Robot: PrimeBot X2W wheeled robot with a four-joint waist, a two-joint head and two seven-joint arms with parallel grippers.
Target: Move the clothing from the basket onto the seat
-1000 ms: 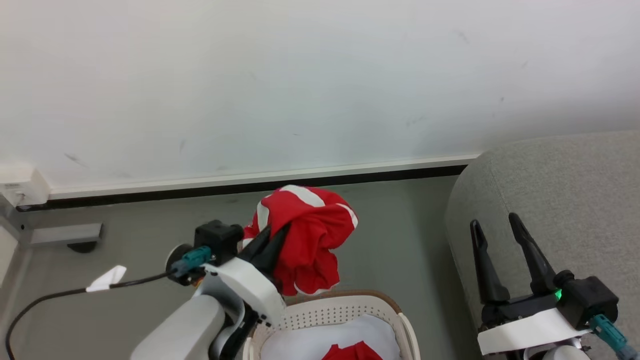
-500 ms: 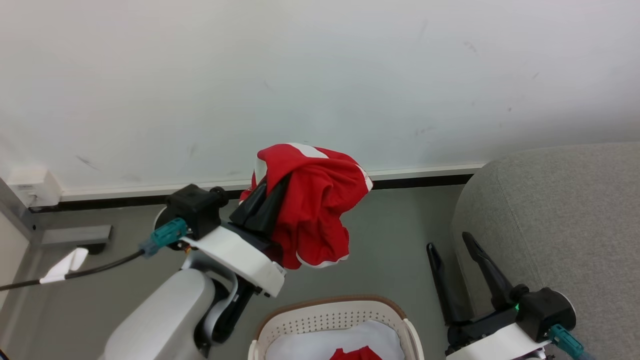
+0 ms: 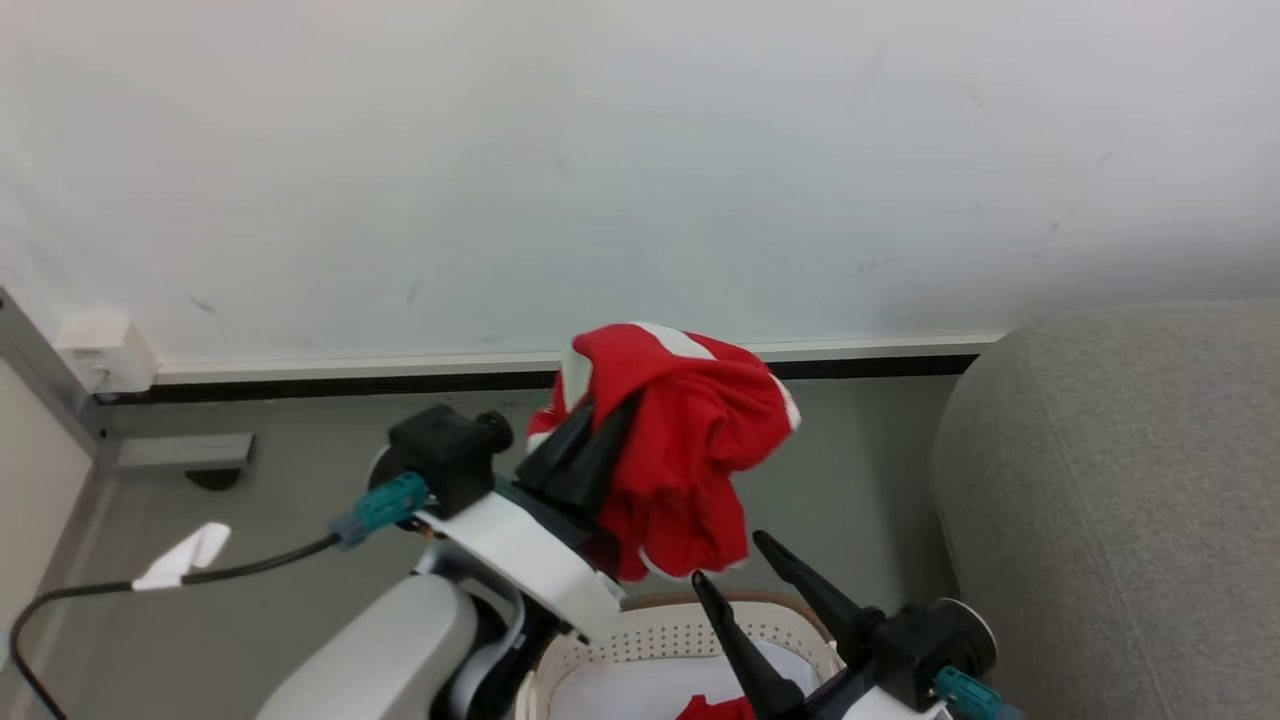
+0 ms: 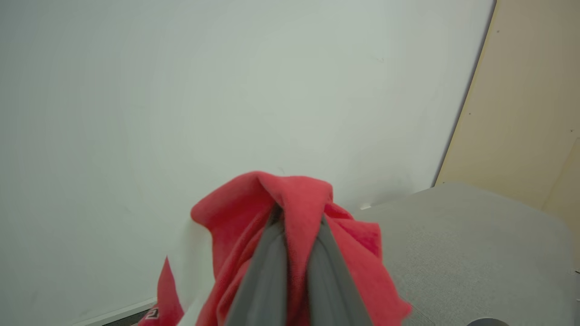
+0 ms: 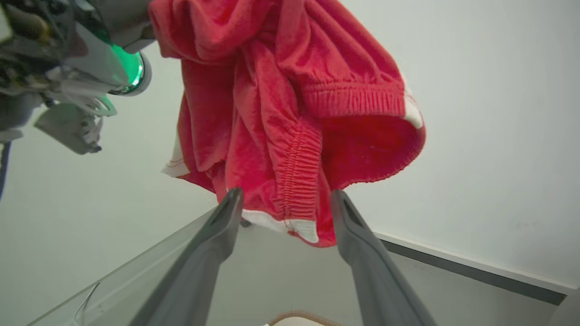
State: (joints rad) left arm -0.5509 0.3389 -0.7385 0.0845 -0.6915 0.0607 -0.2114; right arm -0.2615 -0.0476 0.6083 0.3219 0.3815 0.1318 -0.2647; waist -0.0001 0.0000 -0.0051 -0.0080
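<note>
Cream-white holed plastic basket (image 3: 680, 635), brown rim, nearest. R gripper (image 3: 728, 558) spread wide, empty, just under hem, prob to catch sag. L gripper (image 4: 299, 215) clamped on soft red white-striped garment (image 3: 690, 450), held clear above rim, ready for grey woven seat (image 3: 1110, 500) beyond

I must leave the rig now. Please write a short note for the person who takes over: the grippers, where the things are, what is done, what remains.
Left gripper: shut on a red garment, held in the air, clear of the basket.
Right gripper: open, fingers pointing up at the garment's hanging hem, not gripping it.
In the basket: another red piece on white cloth.
Seat: to the robot's right, no clothing on the part in view.
Done: one garment lifted out.
Left: put it on the seat, then fetch the rest.
</note>
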